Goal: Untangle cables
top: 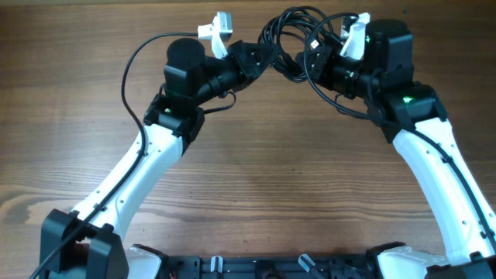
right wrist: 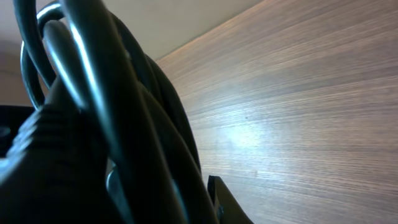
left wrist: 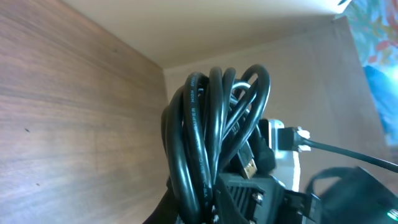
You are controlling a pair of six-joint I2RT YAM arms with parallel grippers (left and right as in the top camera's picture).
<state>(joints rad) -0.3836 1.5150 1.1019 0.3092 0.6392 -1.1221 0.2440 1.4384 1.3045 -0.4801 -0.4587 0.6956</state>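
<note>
Brown wood-grain table (top: 256,186), L arm base (top: 81,248), R arm base (top: 473,260) at near edge

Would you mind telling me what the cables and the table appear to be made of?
The cables look like black rubber or PVC sheathing, smooth and semi-glossy: light streaks run along their curves. The table looks like brown wood or a wood-print laminate, low-sheen, with straight grain lines; which one is unclear.

2 robot arms: left arm (top: 132,174), right arm (top: 434,170). 1 bundle of black cables (left wrist: 205,137); no. of separate cords can't be told. 1 gold plug end (left wrist: 249,168). 1 wooden worktop (top: 271,178).
</note>
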